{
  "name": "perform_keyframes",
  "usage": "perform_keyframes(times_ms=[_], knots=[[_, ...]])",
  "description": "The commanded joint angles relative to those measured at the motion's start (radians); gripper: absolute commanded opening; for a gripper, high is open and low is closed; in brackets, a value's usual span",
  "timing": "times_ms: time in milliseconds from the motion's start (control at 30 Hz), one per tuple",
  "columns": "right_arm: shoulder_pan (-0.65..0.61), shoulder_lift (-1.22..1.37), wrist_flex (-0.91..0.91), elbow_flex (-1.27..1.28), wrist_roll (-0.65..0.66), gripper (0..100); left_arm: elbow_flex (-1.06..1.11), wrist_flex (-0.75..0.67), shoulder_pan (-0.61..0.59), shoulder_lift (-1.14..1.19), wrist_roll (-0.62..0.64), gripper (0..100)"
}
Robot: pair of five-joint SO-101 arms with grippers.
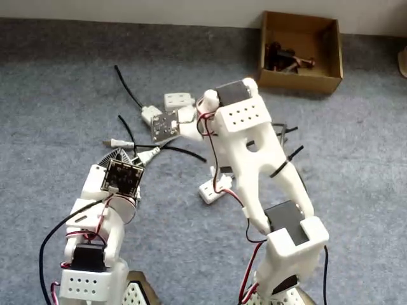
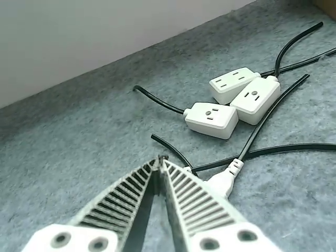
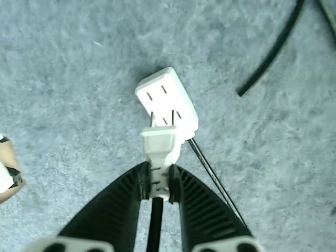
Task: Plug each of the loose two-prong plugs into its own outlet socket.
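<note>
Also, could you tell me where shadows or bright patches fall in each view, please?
High view: soft, even light; the cardboard box is shaded inside. Left wrist view: bright wall, faint shadows under the outlet sockets. Right wrist view: dark shadow edging the outlet socket near the plug in the right gripper.

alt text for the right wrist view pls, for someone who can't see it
The black right gripper is shut on a white two-prong plug, its bare metal prongs pointing at a white rectangular outlet block lying on grey carpet. A loose black cord ends nearby.
</note>
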Motion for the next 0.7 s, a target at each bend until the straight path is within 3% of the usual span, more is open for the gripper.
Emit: perform_keyframes(times_ms=[0,667], knots=[[-0.010,-0.019,0.022,0.024,0.012,0.6,0.019,-0.021,-0.010,-0.012,0.009,1],[0.068,-0.021,0.021,0.028,0.063,0.6,0.019,-0.021,-0.008,-0.012,0.008,1]])
